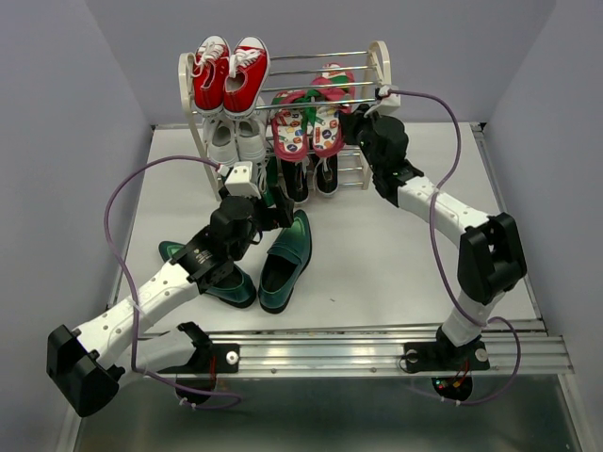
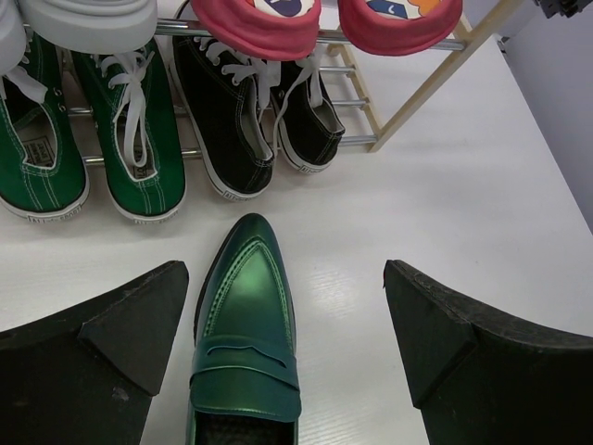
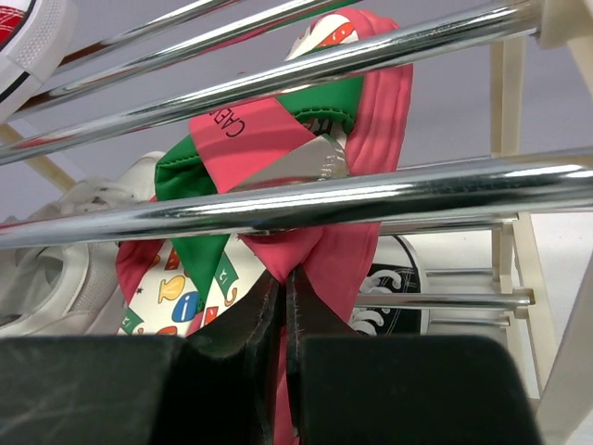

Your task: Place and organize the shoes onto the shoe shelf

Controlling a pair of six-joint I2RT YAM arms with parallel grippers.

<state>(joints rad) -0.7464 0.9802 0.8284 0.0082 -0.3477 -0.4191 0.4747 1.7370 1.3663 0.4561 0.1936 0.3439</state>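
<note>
Shoe shelf of cream arched frames and chrome rods [image 1: 382, 61] stands at twelve o'clock from above. Red printed flip-flops [image 1: 306, 127] and black white-laced sneakers [image 1: 325, 176] are racked; two glossy dark green loafers [image 1: 285, 259] wait at its six o'clock. Only the left wrist shows the left gripper [image 2: 283, 287] spread wide astride one loafer's toe. Only the right wrist shows the right gripper [image 3: 283, 297] clenched against a flip-flop's rim.

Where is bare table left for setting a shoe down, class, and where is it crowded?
Bare: table between the green loafers and the right arm. Crowded: the shelf front, by the black sneakers.
</note>
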